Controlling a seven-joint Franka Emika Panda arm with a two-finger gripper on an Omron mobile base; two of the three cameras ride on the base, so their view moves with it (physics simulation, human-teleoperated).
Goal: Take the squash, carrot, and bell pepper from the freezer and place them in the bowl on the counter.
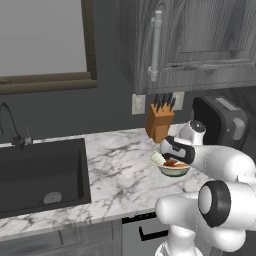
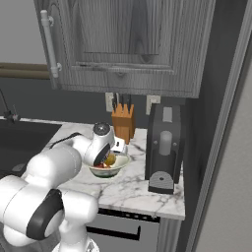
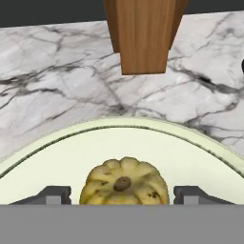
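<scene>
yellow-green squash in bowl, unlabelled.

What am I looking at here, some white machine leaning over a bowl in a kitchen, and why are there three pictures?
It's a white robot arm on a base that can drive. Two pictures come from cameras behind it, left and right; the third looks along its claw. On the marble counter sit a cream-green bowl, a wooden knife block and a dark appliance, beside a black sink. In the claw camera, the yellow-green squash sits in the bowl between the fingertips, which stand apart from it. Something red lies in the bowl too.
</scene>
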